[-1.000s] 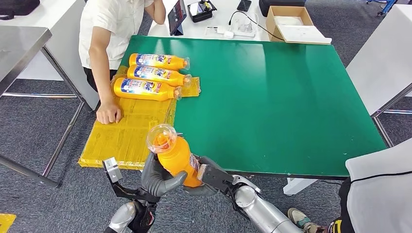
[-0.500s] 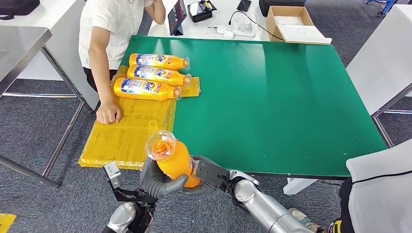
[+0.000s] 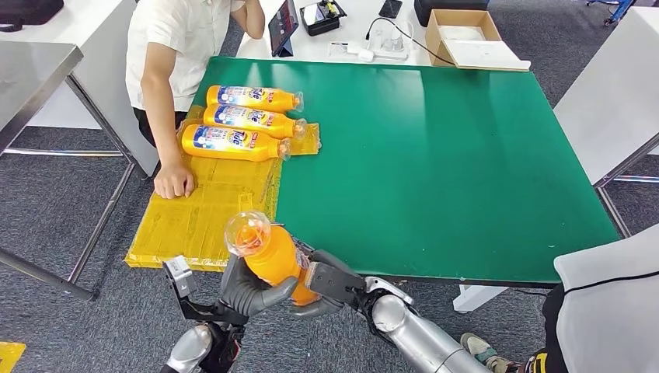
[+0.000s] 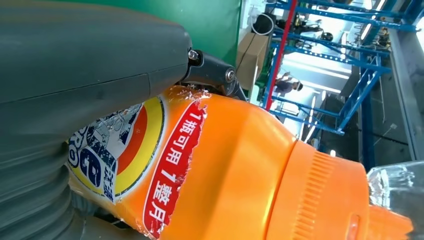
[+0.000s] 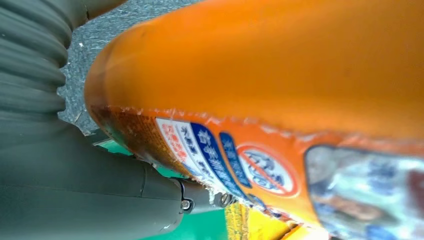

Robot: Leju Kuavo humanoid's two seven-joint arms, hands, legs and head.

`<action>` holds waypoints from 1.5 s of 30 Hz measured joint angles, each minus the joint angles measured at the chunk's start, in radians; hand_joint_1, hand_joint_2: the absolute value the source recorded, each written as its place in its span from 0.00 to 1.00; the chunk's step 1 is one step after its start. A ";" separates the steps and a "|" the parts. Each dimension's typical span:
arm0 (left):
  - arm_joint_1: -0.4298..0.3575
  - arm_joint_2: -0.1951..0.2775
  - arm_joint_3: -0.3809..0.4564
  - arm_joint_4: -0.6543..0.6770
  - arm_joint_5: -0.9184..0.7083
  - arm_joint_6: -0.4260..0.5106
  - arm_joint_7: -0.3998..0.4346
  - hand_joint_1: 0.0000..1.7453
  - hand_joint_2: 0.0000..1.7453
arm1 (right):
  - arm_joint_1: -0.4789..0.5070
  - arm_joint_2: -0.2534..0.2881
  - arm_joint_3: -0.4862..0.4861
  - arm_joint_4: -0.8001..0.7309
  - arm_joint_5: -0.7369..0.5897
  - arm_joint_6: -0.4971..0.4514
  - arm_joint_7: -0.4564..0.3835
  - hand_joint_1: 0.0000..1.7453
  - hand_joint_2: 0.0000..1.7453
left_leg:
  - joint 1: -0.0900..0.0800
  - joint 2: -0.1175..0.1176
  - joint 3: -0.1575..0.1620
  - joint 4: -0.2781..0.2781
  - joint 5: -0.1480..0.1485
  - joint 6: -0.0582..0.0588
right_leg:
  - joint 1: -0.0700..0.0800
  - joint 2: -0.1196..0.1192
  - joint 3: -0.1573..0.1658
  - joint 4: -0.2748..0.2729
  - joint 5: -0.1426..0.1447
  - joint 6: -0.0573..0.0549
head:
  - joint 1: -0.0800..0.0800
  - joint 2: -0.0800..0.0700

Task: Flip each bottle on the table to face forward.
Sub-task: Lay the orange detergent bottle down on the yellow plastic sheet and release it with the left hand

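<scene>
Gripping orange bottle (image 3: 273, 256) jointly: left hand (image 3: 247, 286) and right hand (image 3: 328, 281) wrapped around body, cap tilted toward 11 o'clock.

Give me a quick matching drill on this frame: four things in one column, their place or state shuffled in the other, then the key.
Things:
1. Held bottle
2. Three bottles
3. Person's hand
4. Cardboard box

States:
A. Resting on the yellow mat
B. On the white table beyond the green table
C. Gripped by left hand and right hand, near the table's front edge
D. Lying side by side, caps pointing right

Pairs: 1-C, 2-D, 3-A, 4-B
</scene>
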 joint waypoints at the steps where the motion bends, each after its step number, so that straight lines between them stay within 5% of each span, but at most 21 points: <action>1: 0.001 0.000 0.001 -0.001 0.000 0.001 0.001 1.00 1.00 | 0.002 0.000 0.000 -0.006 0.000 -0.001 -0.001 0.00 1.00 | 0.000 0.000 0.000 0.000 0.000 0.000 | 0.000 0.000 0.000 0.000 0.000 0.000 | 0.000 0.000; 8: 0.005 0.000 0.002 -0.001 0.000 0.003 0.003 1.00 1.00 | 0.006 0.000 0.000 -0.025 0.000 -0.003 -0.003 0.00 1.00 | 0.000 0.000 0.000 0.000 0.000 0.000 | 0.000 0.000 0.000 0.000 0.000 0.000 | 0.000 0.000; 12: 0.006 0.000 0.006 -0.004 -0.035 0.063 0.005 1.00 1.00 | 0.012 -0.001 -0.004 -0.036 0.004 -0.014 -0.002 0.00 0.00 | 0.000 0.000 0.000 0.000 0.000 0.000 | 0.000 0.000 0.000 0.000 0.000 0.000 | 0.000 0.000; 16: 0.014 -0.002 0.044 -0.047 -0.104 0.204 0.006 1.00 1.00 | 0.052 -0.007 -0.032 -0.087 0.047 -0.068 0.004 0.00 0.00 | 0.000 0.000 0.000 0.000 0.000 0.000 | 0.000 0.000 0.000 0.000 0.000 0.000 | 0.000 0.000; 23: 0.021 -0.003 0.127 -0.148 -0.124 0.309 0.019 1.00 1.00 | 0.154 -0.005 -0.106 -0.241 0.143 -0.195 -0.066 0.00 0.00 | 0.000 0.000 0.000 0.000 0.000 0.000 | 0.000 0.000 0.000 0.000 0.000 0.000 | 0.000 0.000; 29: 0.020 -0.002 0.179 -0.192 -0.324 0.550 -0.021 1.00 1.00 | 0.210 0.000 -0.169 -0.283 0.147 -0.198 -0.020 0.00 0.00 | 0.000 0.000 0.000 0.000 0.000 0.000 | 0.000 0.000 0.000 0.000 0.000 0.000 | 0.000 0.000; 34: 0.017 0.002 0.216 -0.214 -0.424 0.643 -0.027 1.00 1.00 | 0.219 0.001 -0.190 -0.283 0.185 -0.235 -0.019 0.00 0.00 | 0.000 0.000 0.000 0.000 0.000 0.000 | 0.000 0.000 0.000 0.000 0.000 0.000 | 0.000 0.000; 41: -0.066 0.012 0.275 -0.093 -1.084 0.911 0.095 1.00 1.00 | 0.212 0.016 -0.194 -0.283 0.194 -0.244 -0.035 0.00 0.00 | 0.000 0.000 0.000 0.000 0.000 0.000 | 0.000 0.000 0.000 0.000 0.000 0.000 | 0.000 0.000; 45: -0.128 0.012 0.349 0.037 -1.179 0.923 0.111 1.00 1.00 | 0.210 0.025 -0.193 -0.282 0.185 -0.237 -0.047 0.00 0.00 | 0.000 0.002 0.001 0.000 0.001 -0.001 | 0.000 0.000 0.000 0.001 0.002 -0.003 | 0.000 0.000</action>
